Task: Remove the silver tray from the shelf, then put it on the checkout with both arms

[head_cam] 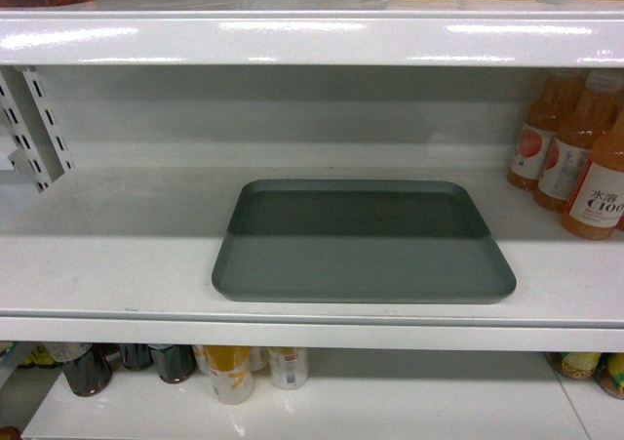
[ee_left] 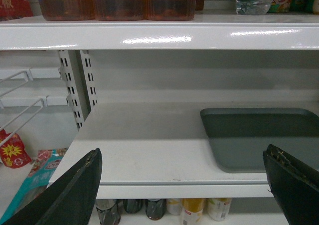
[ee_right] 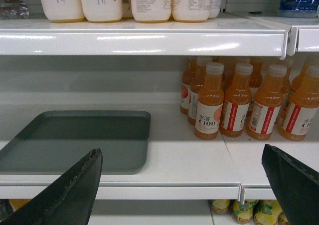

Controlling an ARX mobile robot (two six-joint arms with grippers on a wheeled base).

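From the head camera I see neither arm, so I read their poses from the wrist cameras alone. My left gripper (ee_left: 182,185) is held level in front of the shelf, its two black fingers (ee_left: 75,195) spread wide at the bottom corners of its view and holding nothing. My right gripper (ee_right: 182,185) is posed the same way, with black fingers (ee_right: 70,195) wide apart and bare, facing the shelf front. Both stand clear of the shelf edge, touching nothing. The flat rectangular grey-green tray with rounded corners and a low rim (head_cam: 363,242) lies flat on the wide glossy white metal shelf board (head_cam: 117,255), near its front lip and roughly centred in my head view; nothing is in it. It shows at the right of the left wrist view (ee_left: 261,137) and at the left of the right wrist view (ee_right: 79,140). To the tray's right, well apart from it, stand orange juice bottles with white caps and labels (ee_right: 239,103), upright in rows. The board above carries white bottles (ee_right: 124,3) and brown-filled jars (ee_left: 114,3). Below, I see a row of cans and bottles (head_cam: 229,370) on the lower board.
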